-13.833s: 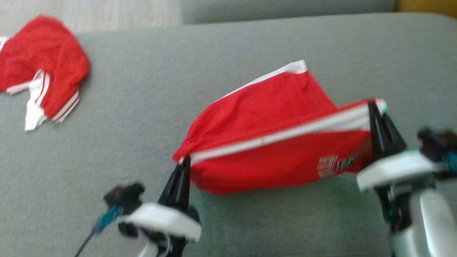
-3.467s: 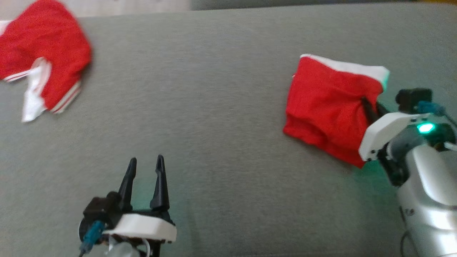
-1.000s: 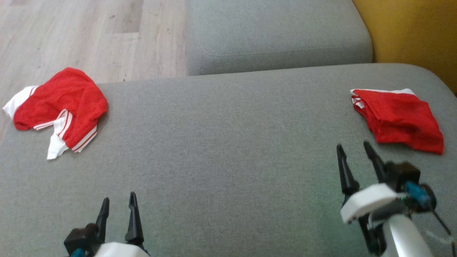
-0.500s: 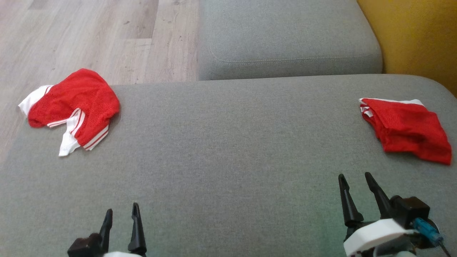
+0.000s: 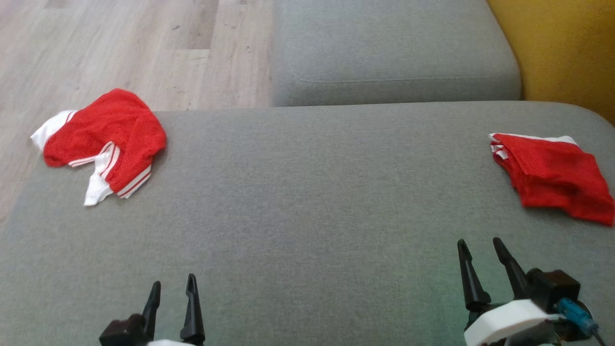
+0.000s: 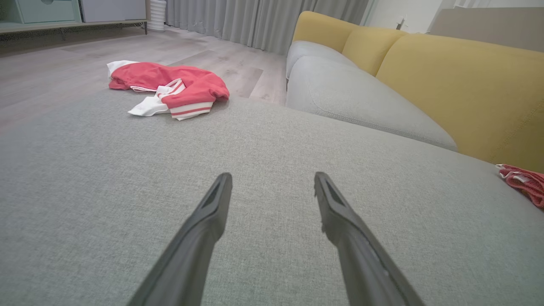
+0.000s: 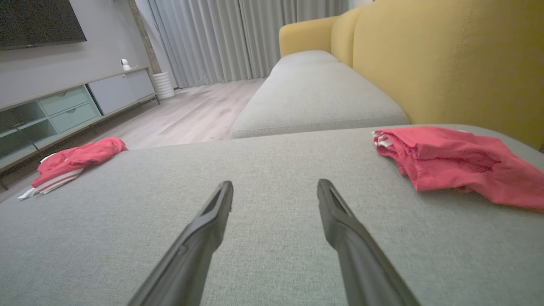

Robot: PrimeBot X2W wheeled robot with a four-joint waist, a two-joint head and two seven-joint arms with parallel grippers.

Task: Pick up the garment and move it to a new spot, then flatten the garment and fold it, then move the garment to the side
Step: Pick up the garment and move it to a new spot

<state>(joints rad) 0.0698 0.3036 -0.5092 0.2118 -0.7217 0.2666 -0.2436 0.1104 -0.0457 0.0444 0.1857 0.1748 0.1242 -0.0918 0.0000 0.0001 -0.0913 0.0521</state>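
- Left claw (image 5: 173,281) sits low at the lower left of the head view, fingers pointing up the frame over the grey sofa cushion (image 5: 307,202). Tips stand apart, with nothing between them (the left wrist view shows bare fabric in the gap).
- Right claw (image 5: 479,241) is at the lower right and reaches further up the frame than the left. Its fingers lean slightly left and are spread wide and empty.
- Neither claw touches cloth. I cannot tell whether the fingertips rest on the cushion.
- Count: two claws, two red garments, two grey seat cushions (the second cushion (image 5: 394,48) lies beyond the first).
- Folded red garment (image 5: 552,178) lies flat at the right edge of the near cushion. It is up-frame and right of the right claw, near it but apart.
- Its long axis runs diagonally in the head view, from upper left to lower right. White trim lines the far edge, and the stacked layers show at the left end.
- Crumpled red garment (image 5: 103,139) lies at the cushion's far left corner, well apart from both claws, with white striped trim on its near side.
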